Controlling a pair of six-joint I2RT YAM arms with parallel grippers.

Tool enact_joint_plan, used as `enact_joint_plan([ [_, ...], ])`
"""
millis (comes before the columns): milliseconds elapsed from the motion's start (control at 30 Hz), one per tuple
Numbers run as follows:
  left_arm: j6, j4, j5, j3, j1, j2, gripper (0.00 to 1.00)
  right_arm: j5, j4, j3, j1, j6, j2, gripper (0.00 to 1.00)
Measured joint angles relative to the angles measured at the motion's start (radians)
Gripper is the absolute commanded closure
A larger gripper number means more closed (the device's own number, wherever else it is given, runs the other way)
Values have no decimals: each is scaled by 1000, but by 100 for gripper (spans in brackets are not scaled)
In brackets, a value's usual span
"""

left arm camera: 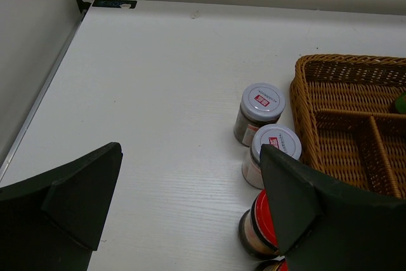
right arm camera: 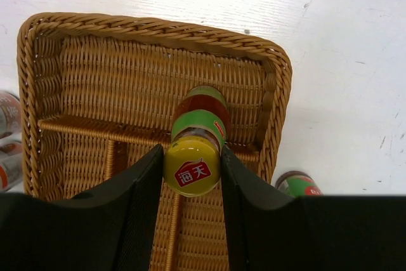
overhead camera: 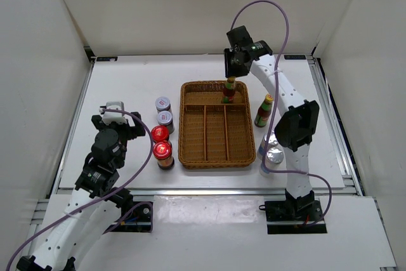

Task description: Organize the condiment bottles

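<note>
My right gripper [overhead camera: 231, 79] is shut on the yellow cap of a slim dark bottle [right arm camera: 192, 166], which stands upright in the far compartment of the wicker tray [overhead camera: 190, 157]. A second slim bottle [overhead camera: 264, 111] stands on the table just right of the tray. Two grey-lidded jars [overhead camera: 163, 103] [overhead camera: 165, 118] and two red-lidded jars [overhead camera: 160, 134] [overhead camera: 163, 151] line up along the tray's left side. Two silver-capped bottles [overhead camera: 274, 155] sit partly hidden behind the right arm. My left gripper [overhead camera: 117, 120] hangs open left of the jars, with nothing between its fingers [left arm camera: 89, 188].
The tray's rim [right arm camera: 152, 30] and inner dividers [left arm camera: 374, 150] stand close to the held bottle. White walls enclose the table on three sides. Bare table lies left of the jars and beyond the tray.
</note>
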Motion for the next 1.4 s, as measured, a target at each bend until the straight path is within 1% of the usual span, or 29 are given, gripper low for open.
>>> enact_joint_plan([
  [33, 0, 0, 0, 0, 0, 0, 0, 1, 10, -5, 0, 0, -1, 88],
  [67, 0, 0, 0, 0, 0, 0, 0, -1, 16, -10, 0, 1, -2, 79],
  [100, 0, 0, 0, 0, 0, 0, 0, -2, 27, -17, 0, 4, -2, 48],
  [133, 0, 0, 0, 0, 0, 0, 0, -2, 39, -24, 0, 6, -4, 36],
  [167, 0, 0, 0, 0, 0, 0, 0, -2, 44, -26, 0, 5, -5, 27],
  [200, 0, 0, 0, 0, 0, 0, 0, -3, 47, -27, 0, 8, -6, 15],
  [267, 0, 0, 0, 0, 0, 1, 0, 5, 50, -30, 0, 9, -11, 7],
  [300, 0, 0, 0, 0, -2, 2, 0, 13, 48, -31, 0, 8, -17, 1],
  [433, 0, 1, 1, -5, -6, 7, 0, 76, 29, -50, 0, 8, -85, 1],
  [567, 0, 0, 2, -11, -7, 14, 0, 145, 17, -141, -16, 17, -253, 1],
  [600, 0, 0, 2, -12, -7, 16, 0, 155, 11, -169, -30, 21, -303, 1],
  [633, 0, 0, 2, -12, -7, 17, 0, 163, 9, -201, -49, 28, -349, 4],
  [700, 0, 0, 2, -12, -7, 18, 0, 166, 2, -257, -90, 37, -417, 4],
  [733, 0, 0, 3, -12, -7, 18, 0, 164, -7, -290, -121, 40, -448, 7],
  [833, 0, 0, 7, -12, -7, 18, 0, 137, -24, -374, -192, 58, -466, 12],
  [867, 0, 0, 8, -12, -7, 18, 0, 125, -27, -407, -206, 63, -459, 16],
  [900, 0, 0, 9, -12, -7, 18, 0, 114, -32, -438, -212, 65, -446, 17],
  [1033, 0, 0, 11, -12, -7, 18, 0, 77, -56, -540, -211, 76, -396, 17],
  [1067, 0, 0, 11, -12, -7, 18, 0, 69, -62, -554, -211, 78, -389, 19],
  [1167, 0, 0, 11, -12, -7, 18, 0, 50, -74, -570, -212, 84, -380, 27],
  [1200, 1, 0, 11, -12, -7, 18, 0, 46, -72, -572, -214, 86, -380, 33],
  [1267, 3, 0, 11, -12, -7, 18, 0, 42, -72, -575, -217, 90, -380, 41],
  [1300, 3, 0, 11, -12, -7, 18, 0, 39, -71, -578, -218, 92, -380, 51],
  [1367, 4, 0, 11, -12, -7, 18, 0, 30, -70, -581, -218, 98, -380, 61],
  [1400, 5, 0, 11, -12, -7, 18, 0, 29, -71, -582, -218, 100, -380, 71],
])
